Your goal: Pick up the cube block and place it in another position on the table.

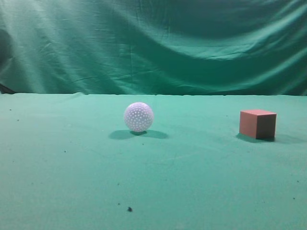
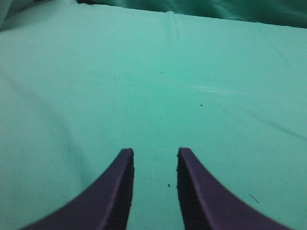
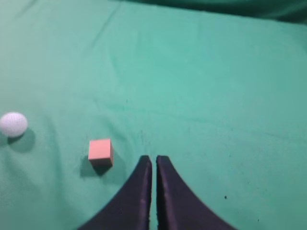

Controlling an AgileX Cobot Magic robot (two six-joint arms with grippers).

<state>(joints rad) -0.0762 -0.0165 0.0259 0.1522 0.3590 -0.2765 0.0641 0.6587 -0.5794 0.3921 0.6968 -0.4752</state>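
The reddish-brown cube block [image 1: 257, 124] rests on the green table [image 1: 72, 167] at the right, with its right face darker. In the right wrist view the cube block [image 3: 100, 151] lies to the left of my right gripper [image 3: 153, 159], apart from it. The right gripper is shut and empty above the cloth. My left gripper [image 2: 154, 152] is open and empty over bare table [image 2: 144, 86]. Neither gripper shows in the exterior view.
A white dimpled ball [image 1: 138, 117] sits near the table's middle, left of the cube; it also shows at the left edge of the right wrist view [image 3: 13, 124]. A wrinkled green curtain [image 1: 153, 43] hangs behind the table. Small dark specks dot the cloth.
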